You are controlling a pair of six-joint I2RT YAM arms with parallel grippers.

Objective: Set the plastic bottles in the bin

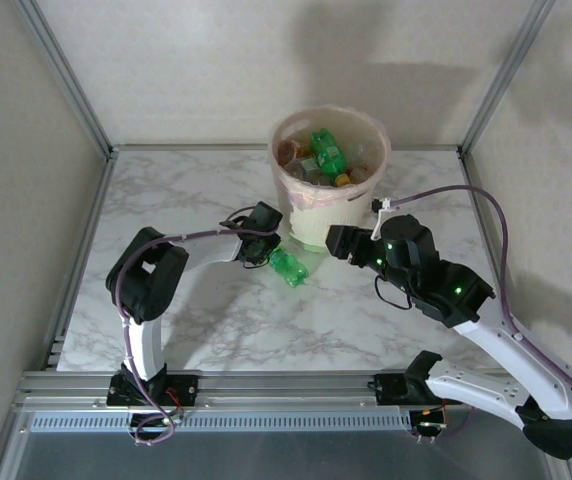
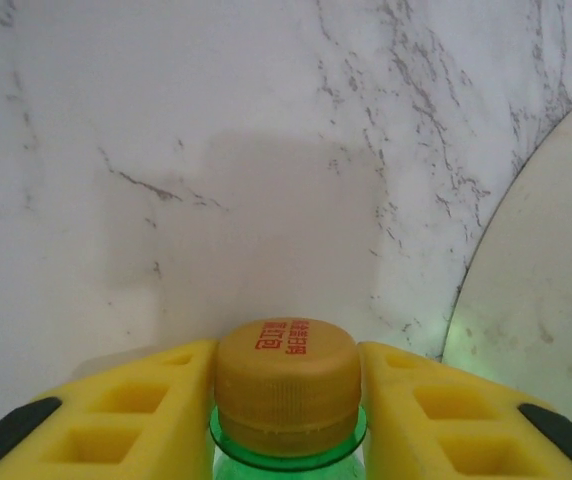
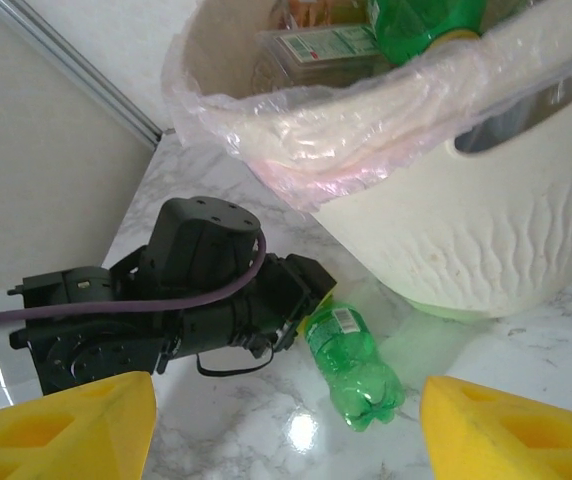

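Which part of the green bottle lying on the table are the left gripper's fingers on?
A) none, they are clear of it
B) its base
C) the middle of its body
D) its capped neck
D: the yellow fingers of the left gripper press against both sides of the cap on the green bottle.

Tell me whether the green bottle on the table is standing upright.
No; the green bottle lies on its side on the marble table, beside the bin.
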